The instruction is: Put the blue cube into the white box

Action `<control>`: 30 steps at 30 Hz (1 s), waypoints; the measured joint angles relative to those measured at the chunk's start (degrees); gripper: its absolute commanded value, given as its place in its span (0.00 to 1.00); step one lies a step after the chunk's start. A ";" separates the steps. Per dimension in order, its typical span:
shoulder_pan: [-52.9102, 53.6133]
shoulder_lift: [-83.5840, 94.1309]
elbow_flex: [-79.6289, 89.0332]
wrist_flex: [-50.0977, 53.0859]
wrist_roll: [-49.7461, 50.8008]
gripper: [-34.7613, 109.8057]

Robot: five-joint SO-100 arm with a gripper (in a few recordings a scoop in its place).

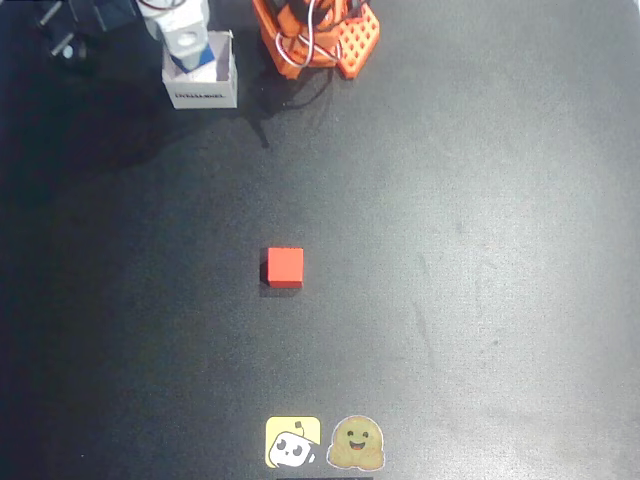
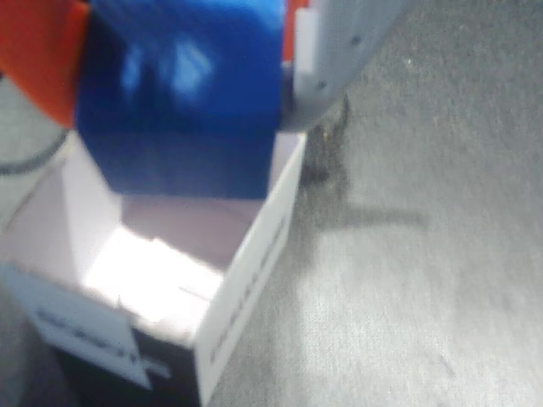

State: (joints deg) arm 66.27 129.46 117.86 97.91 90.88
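The blue cube (image 2: 182, 102) hangs between an orange finger (image 2: 42, 51) and a grey finger (image 2: 339, 51) of my gripper (image 2: 187, 59), which is opening. Right under it stands the white box (image 2: 246, 280), open at the top, with dark lettering on its side wall. The cube's lower edge sits just above the box's far rim. From overhead, the gripper (image 1: 188, 40) hovers over the white box (image 1: 201, 95) at the table's back left, and a bit of the blue cube (image 1: 207, 55) shows inside the box's outline.
A red cube (image 1: 284, 267) lies alone in the middle of the dark table. The orange arm base (image 1: 320, 35) stands at the back, right of the box. Two stickers (image 1: 325, 443) sit at the front edge. Dark gear (image 1: 75, 30) lies at the back left corner.
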 measured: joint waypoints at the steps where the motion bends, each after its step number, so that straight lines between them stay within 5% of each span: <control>1: 0.00 0.00 0.18 0.26 0.00 0.39; 5: 0.00 0.26 0.70 0.26 -0.53 0.36; 8: 0.00 1.05 0.79 0.35 -0.88 0.24; 13: -2.20 6.24 0.70 -4.66 -7.82 0.24; 30: -56.07 18.98 4.92 -20.13 -15.03 0.24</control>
State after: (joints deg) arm 10.20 148.45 122.78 77.78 75.85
